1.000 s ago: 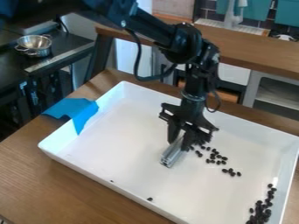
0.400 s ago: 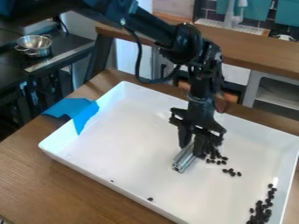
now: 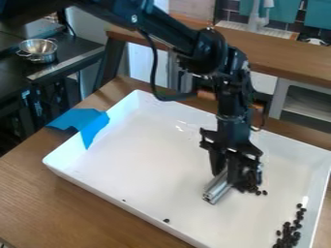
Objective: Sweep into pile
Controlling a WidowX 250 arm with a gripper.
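Pincer (image 3: 229, 175) is closed on the metal bar (image 3: 217, 189), parted only by the bar's thickness. Bar lies low in the white tray (image 3: 107, 202). Small group of dark beans (image 3: 261, 193) sits right beside the pincer; the main pile (image 3: 288, 233) is by the tray's right wall, strays (image 3: 166, 220) near the front edge.

Handling guess: bar is stiff, modest weight, smooth — may twist if gripped loosely. Hold looks right, leaves the length for pushing. Beans likely light, hard, rolly — sweep low and slow.
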